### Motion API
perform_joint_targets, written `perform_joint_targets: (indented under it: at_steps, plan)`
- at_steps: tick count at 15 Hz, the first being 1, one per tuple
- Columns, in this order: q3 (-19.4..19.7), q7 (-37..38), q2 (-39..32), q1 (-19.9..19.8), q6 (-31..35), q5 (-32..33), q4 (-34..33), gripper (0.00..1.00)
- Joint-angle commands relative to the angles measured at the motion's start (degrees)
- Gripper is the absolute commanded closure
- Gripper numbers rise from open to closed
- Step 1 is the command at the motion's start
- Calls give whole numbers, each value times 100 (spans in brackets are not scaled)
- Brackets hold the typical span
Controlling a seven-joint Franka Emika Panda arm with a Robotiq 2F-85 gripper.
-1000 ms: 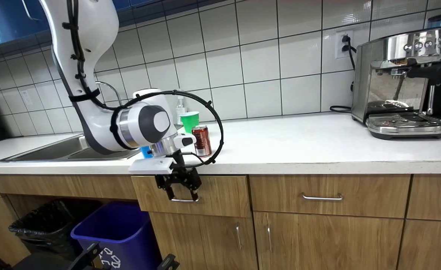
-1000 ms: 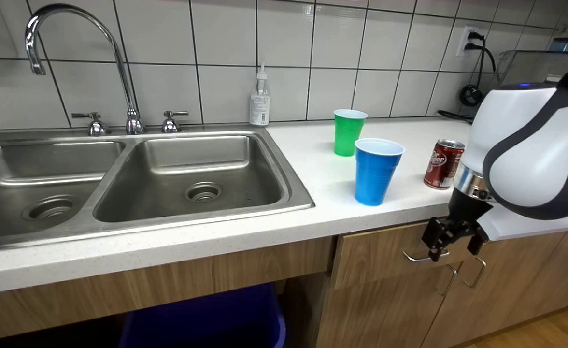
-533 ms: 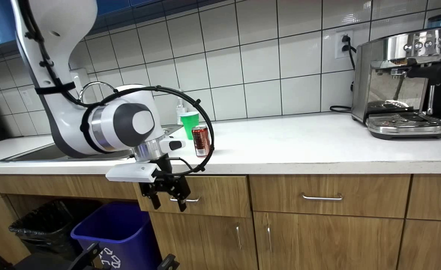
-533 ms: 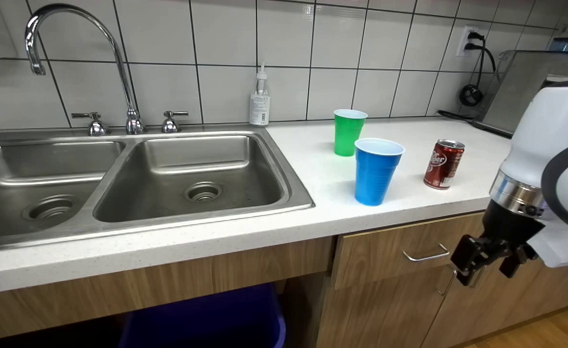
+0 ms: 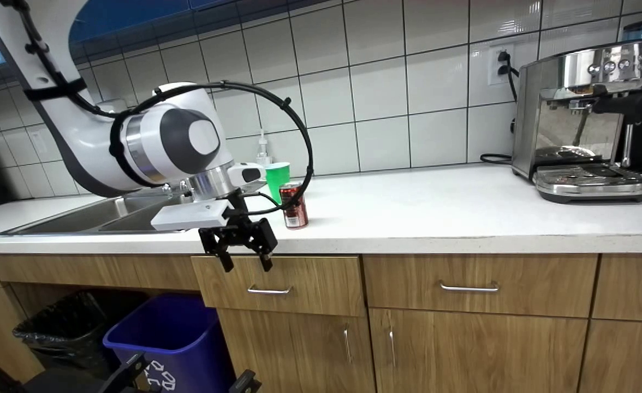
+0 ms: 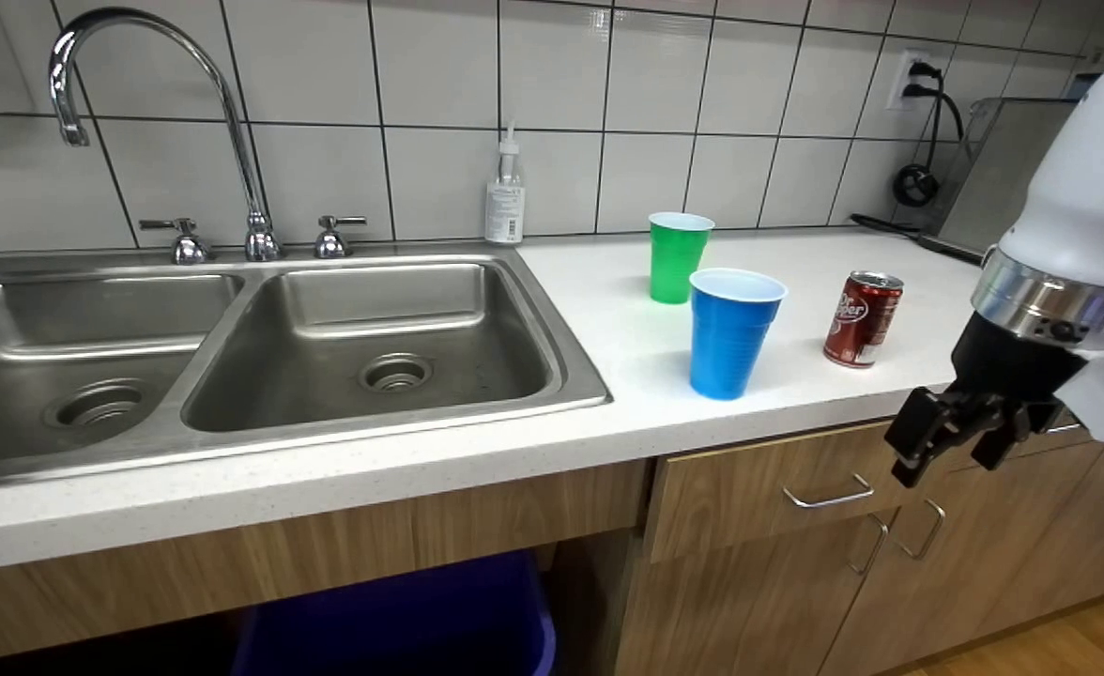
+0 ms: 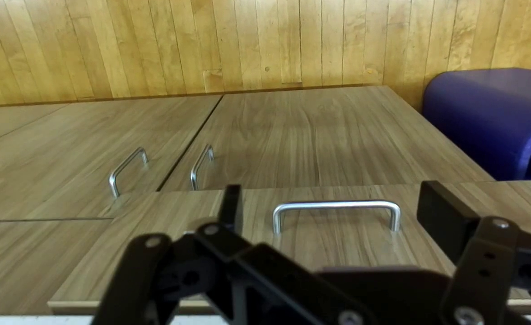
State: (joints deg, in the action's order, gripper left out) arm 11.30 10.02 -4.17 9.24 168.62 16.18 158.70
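Your one gripper [image 5: 248, 263] is empty, its two fingers [image 7: 446, 216] parted wide, in front of one wooden drawer [image 5: 324, 289]. That drawer carries one handle [image 5: 269, 291], found at five o'clock from your fingertips in an exterior view and standing apart from them. Your wrist view frames this handle between the two fingers, with two door handles [image 7: 126, 164] between nine and ten o'clock from it. Counted on the counter [image 5: 408, 207], in an exterior view: one green cup [image 6: 675, 265] and one blue cup [image 6: 730, 343], making two, both upright at ten o'clock from your gripper; one red can [image 6: 862, 321], upright at eleven; one bottle [image 6: 505, 202], also at ten, beside the sink [image 6: 216, 352]. That one sink has two basins [image 6: 392, 314], at nine. Counted below, in an exterior view: one black bin [image 5: 64, 346] and one blue bin [image 5: 201, 360], two in all, both at eight. One coffee machine [image 5: 580, 123] stands at two.
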Motion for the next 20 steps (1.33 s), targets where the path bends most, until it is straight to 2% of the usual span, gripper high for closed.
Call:
perform_joint_targets:
  at_steps: [1, 4, 6, 11, 17, 20]
  plan:
    - [-260, 123, 741, -309, -567, 435, 11, 0]
    - [-559, 7, 1373, -544, -769, 368, 242, 0]
    - [-773, -115, 1459, -606, -971, 142, 19, 0]
    - [-1034, -184, 2086, -683, -1409, -336, 45, 0]
    - [-1024, -544, 2459, -612, -2272, -915, -107, 0]
    - [-1035, -657, 2562, -654, -2548, -970, -143, 0]
